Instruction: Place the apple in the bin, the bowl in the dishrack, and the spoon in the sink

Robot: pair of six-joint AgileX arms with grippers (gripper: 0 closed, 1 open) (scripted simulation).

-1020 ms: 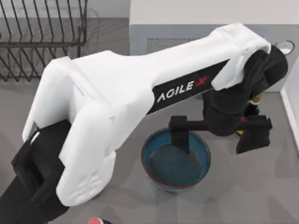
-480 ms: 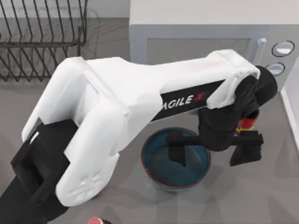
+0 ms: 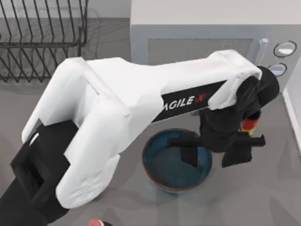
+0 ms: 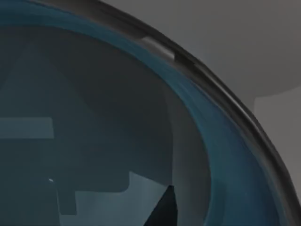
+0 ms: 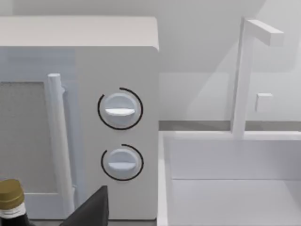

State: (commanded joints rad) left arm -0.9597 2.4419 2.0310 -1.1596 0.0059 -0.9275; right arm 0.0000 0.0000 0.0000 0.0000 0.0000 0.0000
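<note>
The grey table [image 3: 263,197] carries the bowl [image 3: 162,176], dishrack [image 3: 42,42] and microwave [image 3: 197,28].

One round blue-teal bowl with a reddish-brown rim [image 3: 162,172], one dark wire dishrack [image 3: 42,37], one white microwave [image 5: 80,117] carrying two round dials [image 5: 120,109], one white sink [image 5: 230,183], and one gold-capped bottle [image 5: 10,200].

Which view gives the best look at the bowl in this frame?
The top view: it shows the bowl nearly whole on the table, with the left gripper straddling its right rim, one finger inside, one outside. The left wrist view shows its blue inside and dark rim close up.
</note>
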